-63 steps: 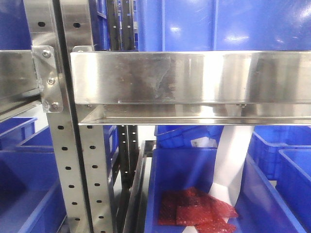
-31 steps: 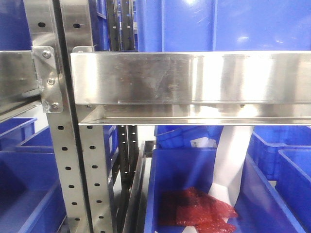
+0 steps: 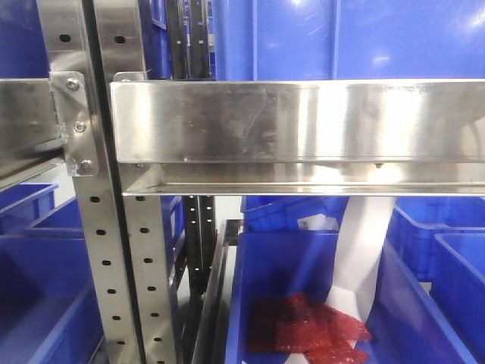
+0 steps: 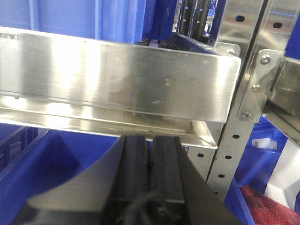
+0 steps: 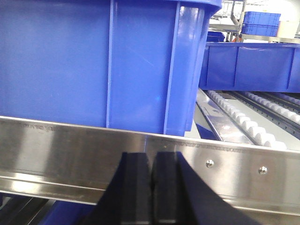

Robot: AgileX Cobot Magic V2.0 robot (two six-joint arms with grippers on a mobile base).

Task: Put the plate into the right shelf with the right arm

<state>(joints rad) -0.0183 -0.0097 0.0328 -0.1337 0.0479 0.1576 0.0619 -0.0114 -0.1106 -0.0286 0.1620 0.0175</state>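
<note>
Although the front view shows almost nothing shifted over the last second beyond drifting glints on the steel shelf rail (image 3: 303, 125), no plate appears in any of the 3 views, so I judge the placing either finished or not begun. Both the right gripper (image 5: 150, 187) and left gripper (image 4: 149, 173) have jaws pressed together, holding nothing. Ahead sits a blue bin (image 5: 93, 61) on the shelf; roller tracks (image 5: 243, 122) run far right. Red packets (image 3: 303, 330) lie in a lower bin.
</note>
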